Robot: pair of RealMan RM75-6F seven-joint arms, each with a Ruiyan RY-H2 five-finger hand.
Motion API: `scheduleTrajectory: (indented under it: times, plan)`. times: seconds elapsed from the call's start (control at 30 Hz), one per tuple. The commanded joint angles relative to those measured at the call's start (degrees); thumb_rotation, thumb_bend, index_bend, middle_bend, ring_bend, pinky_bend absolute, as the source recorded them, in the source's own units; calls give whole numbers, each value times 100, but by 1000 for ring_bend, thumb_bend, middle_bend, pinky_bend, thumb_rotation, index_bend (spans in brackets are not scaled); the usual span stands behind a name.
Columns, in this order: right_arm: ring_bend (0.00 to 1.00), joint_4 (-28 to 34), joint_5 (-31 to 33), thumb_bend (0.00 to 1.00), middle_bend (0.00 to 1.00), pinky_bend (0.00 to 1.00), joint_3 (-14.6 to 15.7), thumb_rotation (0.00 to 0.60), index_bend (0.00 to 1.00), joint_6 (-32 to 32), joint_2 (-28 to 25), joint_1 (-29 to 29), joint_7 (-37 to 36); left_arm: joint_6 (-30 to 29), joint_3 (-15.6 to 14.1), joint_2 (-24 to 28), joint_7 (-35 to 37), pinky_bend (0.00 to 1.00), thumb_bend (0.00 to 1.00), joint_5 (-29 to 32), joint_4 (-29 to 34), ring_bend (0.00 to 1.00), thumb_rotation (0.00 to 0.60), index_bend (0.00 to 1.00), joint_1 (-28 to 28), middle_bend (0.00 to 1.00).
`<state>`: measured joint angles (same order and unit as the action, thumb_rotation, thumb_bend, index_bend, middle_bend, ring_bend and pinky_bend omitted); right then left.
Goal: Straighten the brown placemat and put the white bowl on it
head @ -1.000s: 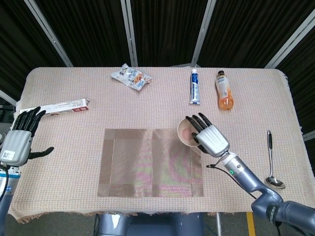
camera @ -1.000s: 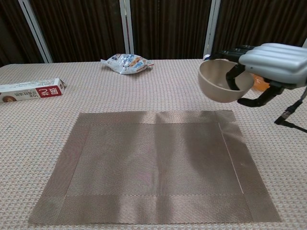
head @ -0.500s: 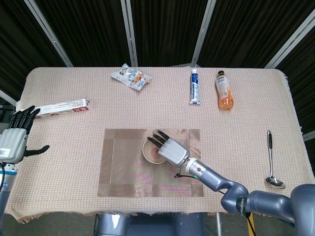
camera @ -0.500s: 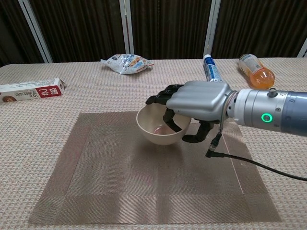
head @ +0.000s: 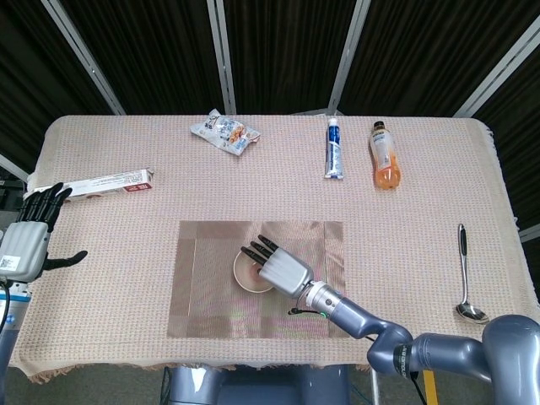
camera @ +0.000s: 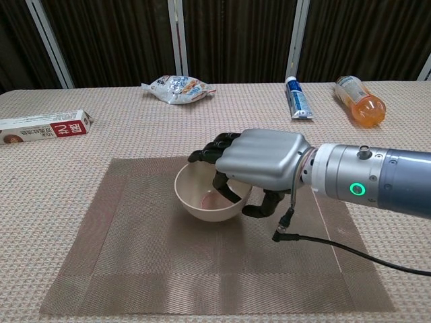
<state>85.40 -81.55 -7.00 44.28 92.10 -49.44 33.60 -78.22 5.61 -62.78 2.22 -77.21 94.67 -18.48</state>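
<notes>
Near table edge: the table [head: 472, 194] is covered in a beige woven cloth; its near hem runs just below the near edge of the brown placemat [head: 211, 295], leaving a narrow cloth strip between them.
Brown placemat: lies flat and square to the table edges, centred left to right; the near half [camera: 202, 282] is bare; open cloth lies on its left and right sides.
White bowl: the white bowl [camera: 195, 195] sits upright at the middle of the placemat, well inside all four mat edges; whether its base fully touches the mat cannot be told.
Right hand: the right hand [camera: 259, 161] is releasing the bowl; dark fingers [camera: 225, 185] hook over the right part of the rim into the bowl, thumb curled under the outside wall; the forearm reaches in from the near right, crossing the mat's right border; a thin cable [camera: 350, 250] trails over that border.
Left hand: the left hand [head: 29, 240] is released, fingers spread, holding nothing; it sits at the left table edge, well apart from the mat.
Spoon: a metal spoon [head: 467, 278] lies near the right edge.
Red-and-white box: a long box [head: 97, 182] lies at far left.
Far row: snack packet [head: 224, 132], toothpaste tube [head: 334, 148] and orange drink bottle [head: 384, 155] lie along the far side, well apart from the mat.
</notes>
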Motion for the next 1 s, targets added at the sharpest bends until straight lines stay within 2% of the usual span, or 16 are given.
scheduleTrajectory:
  times: [0.03,0.17,0.33,0.6,0.77,0.87,1.0]
  plan:
    - [0,148,-10,0,0,0,29,600,0,103,-73,30,-2,15,10,3,9,0,0,-2,0,0,600,0,6,0]
    - [0,271,-64,0,0,0,43,600,0,267,-179,79,76,34,22,3,18,0,0,-21,-6,0,600,0,5,0]
    - [0,672,-207,0,0,0,132,600,0,625,-574,275,130,20,24,7,20,0,0,-89,18,0,600,0,18,0]
    - [0,1332,-683,0,0,0,471,600,0,1751,-1769,1019,-82,-283,30,49,-259,0,0,-192,81,0,600,0,180,0]
    - [0,1074,-1077,0,0,0,734,600,0,2990,-2532,1815,-854,-692,46,-5,-1024,0,0,-178,189,0,600,0,361,0]
    - [0,830,-938,0,0,0,743,600,0,3601,-2671,2270,-1433,-799,-66,26,-1289,0,0,-243,354,0,600,0,484,0]
    - [0,477,-558,0,0,0,713,600,0,4259,-2642,2866,-2260,-946,-227,14,-1302,0,0,-394,441,0,600,0,665,0]
